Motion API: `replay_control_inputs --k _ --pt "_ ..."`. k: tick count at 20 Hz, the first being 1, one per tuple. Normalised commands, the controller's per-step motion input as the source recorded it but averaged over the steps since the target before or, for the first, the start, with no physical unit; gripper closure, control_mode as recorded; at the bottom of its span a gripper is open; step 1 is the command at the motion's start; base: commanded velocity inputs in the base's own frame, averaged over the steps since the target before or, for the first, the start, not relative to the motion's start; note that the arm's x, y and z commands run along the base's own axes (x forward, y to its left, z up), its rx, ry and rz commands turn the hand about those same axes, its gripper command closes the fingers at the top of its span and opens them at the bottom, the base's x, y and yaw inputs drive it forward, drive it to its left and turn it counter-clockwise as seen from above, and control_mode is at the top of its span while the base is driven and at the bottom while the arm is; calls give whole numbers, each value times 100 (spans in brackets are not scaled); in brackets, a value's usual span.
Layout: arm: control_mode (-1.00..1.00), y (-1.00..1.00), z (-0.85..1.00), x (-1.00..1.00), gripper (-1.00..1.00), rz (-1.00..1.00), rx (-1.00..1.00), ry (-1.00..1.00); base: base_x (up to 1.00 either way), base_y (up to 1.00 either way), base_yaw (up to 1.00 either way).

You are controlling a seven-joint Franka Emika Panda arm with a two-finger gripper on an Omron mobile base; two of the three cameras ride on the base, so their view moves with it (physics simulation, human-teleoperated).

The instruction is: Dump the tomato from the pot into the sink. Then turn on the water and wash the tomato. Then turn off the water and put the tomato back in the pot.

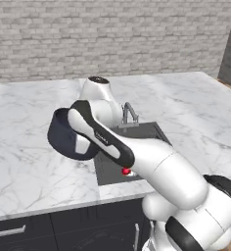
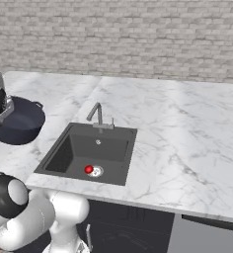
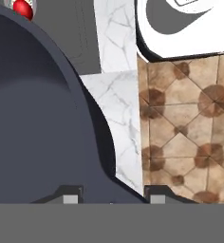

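The table [image 2: 187, 128] carries the sink [image 2: 71, 153] near its front edge. The pot [image 2: 19, 121], clamped in the closed fingers [image 3: 71, 198], hangs tilted above the table left of the sink; a careless swing could clip the faucet [image 2: 96, 116]. The tomato [image 2: 89, 169] lies beside the drain.

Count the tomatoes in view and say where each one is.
1. The tomato lies on the floor of the sink, right beside the drain. The pot is held tilted above the counter left of the sink; part of its inside is hidden.
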Motion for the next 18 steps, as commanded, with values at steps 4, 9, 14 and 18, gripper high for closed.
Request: replay_control_inputs --k 4,9,14,18 --pt "-100 43 -48 -2 100 0 -29 5 0 0 0" --pt "-100 38 -59 -14 100 0 -26 2 0 0 0" --pt "-100 22 -51 -1 100 0 -21 0 0 0 0" --pt "-100 2 -45 0 100 0 -16 0 0 0 0"
